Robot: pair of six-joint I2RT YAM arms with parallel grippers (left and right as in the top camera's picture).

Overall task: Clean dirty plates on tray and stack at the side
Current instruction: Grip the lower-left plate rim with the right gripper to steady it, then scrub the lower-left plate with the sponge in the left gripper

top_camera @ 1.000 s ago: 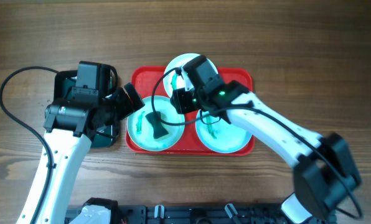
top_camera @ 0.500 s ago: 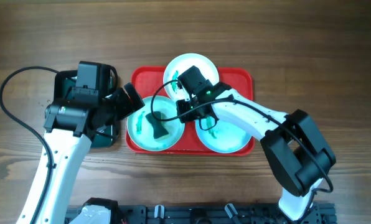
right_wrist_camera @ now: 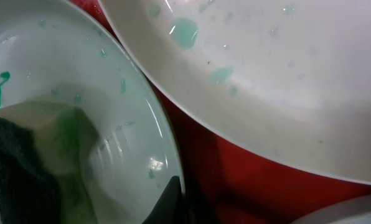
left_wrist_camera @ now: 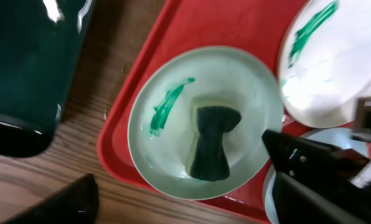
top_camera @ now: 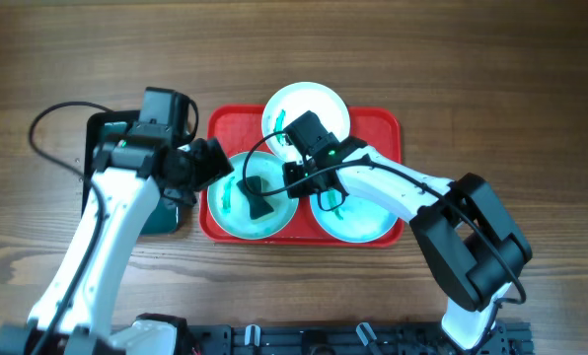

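The red tray [top_camera: 225,126] holds three plates. The white plate [top_camera: 319,104] lies at the back, with a green smear in the left wrist view [left_wrist_camera: 341,68]. The left turquoise plate [top_camera: 225,212] has a green smear [left_wrist_camera: 168,106] and a dark-topped sponge [top_camera: 256,198] lying loose on it [left_wrist_camera: 211,142]. The right turquoise plate [top_camera: 358,219] is partly under the right arm. My left gripper [top_camera: 218,164] is open over the left plate's left side [left_wrist_camera: 192,211]. My right gripper [top_camera: 296,179] pinches the left plate's right rim [right_wrist_camera: 182,202].
A dark green-black tray [top_camera: 99,130] lies left of the red tray, partly under my left arm, and shows in the left wrist view [left_wrist_camera: 23,62]. Bare wood table [top_camera: 472,79] surrounds both trays.
My right gripper moved down from beside the white plate to the left turquoise plate's right rim. My left arm shifted right and its wrist edged over the plate. The sponge stayed put.
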